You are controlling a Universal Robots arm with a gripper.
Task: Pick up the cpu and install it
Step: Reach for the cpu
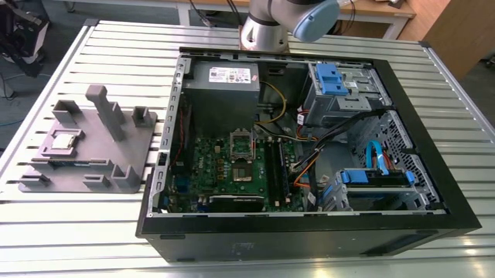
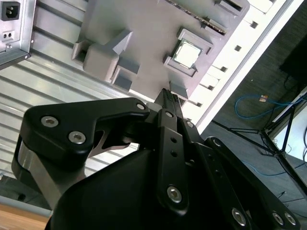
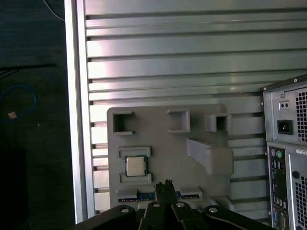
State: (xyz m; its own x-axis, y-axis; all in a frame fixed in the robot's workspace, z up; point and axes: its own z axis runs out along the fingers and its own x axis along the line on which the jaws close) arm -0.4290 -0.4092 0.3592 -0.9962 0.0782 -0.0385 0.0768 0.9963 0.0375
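My gripper (image 3: 166, 184), fingers together and empty, hovers over the gray fixture (image 3: 163, 139).
The cpu (image 3: 135, 166) lies flat in its recess, near my fingertips, not touching.

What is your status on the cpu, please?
End effector shut, empty, clear of the cpu. Cpu seated in fixture, untouched. Nothing lies on it.

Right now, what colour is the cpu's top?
Pale silvery metal. The cpu shows best in the first wrist view, seated in the gray fixture.
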